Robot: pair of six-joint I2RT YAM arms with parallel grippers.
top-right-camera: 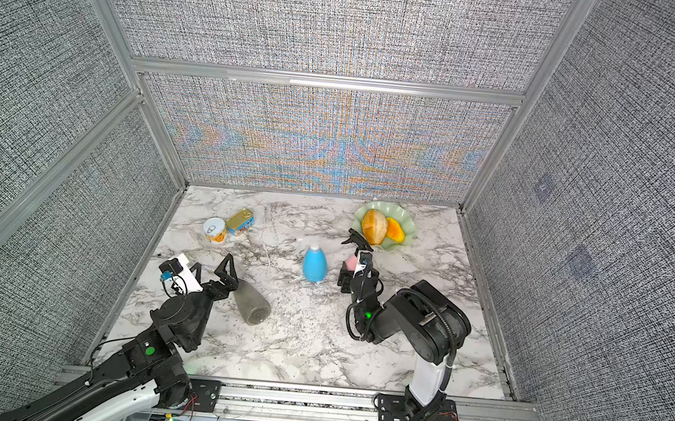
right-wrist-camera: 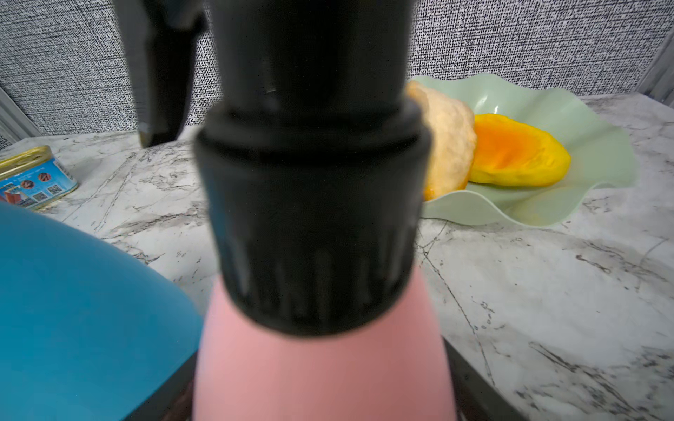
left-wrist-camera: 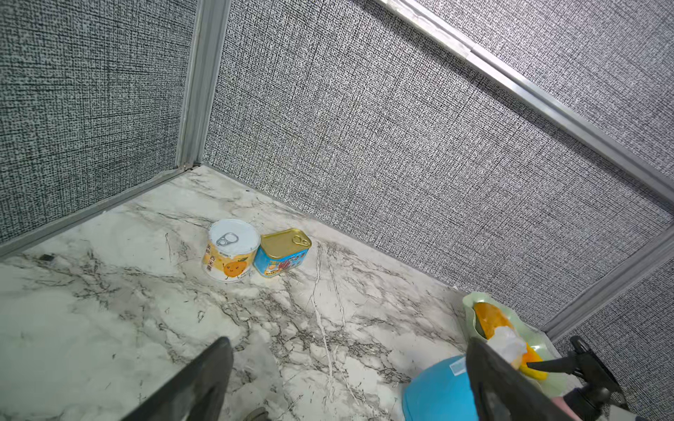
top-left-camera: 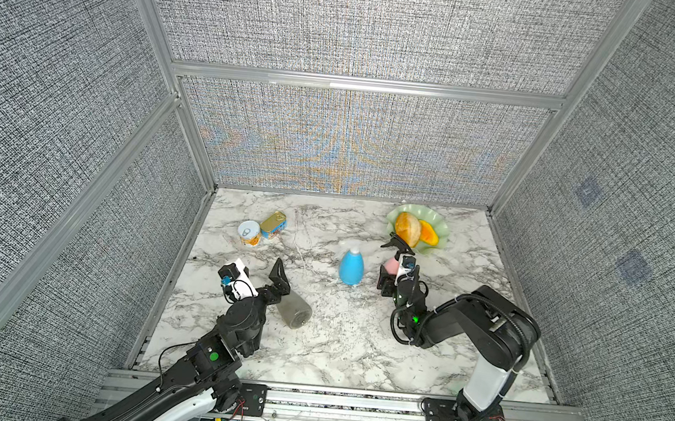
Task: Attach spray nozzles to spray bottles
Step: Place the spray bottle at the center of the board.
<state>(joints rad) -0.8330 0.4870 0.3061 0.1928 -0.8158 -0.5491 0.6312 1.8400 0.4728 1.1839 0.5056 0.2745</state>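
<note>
Seemingly capping pink tapering plastic bottle (right-wrist-camera: 321, 364) with black trigger nozzle (right-wrist-camera: 313, 218), right tool (top-left-camera: 394, 279) astride, grip unclear. Next: stand lying smoky-grey translucent bottle (top-left-camera: 293, 310) up using wide-open left tool (top-right-camera: 212, 265).

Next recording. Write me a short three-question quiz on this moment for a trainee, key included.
1. True or false: the smoky grey spray bottle stands upright.
2. Which nozzle sits on the pink spray bottle between the right gripper's fingers? A white, B black, C none.
3. How many tin cans are on the marble table?
Key:
1. False. It lies on its side near the open left gripper.
2. B, the black spray nozzle.
3. Two: a round can and a rectangular can, side by side.
</note>
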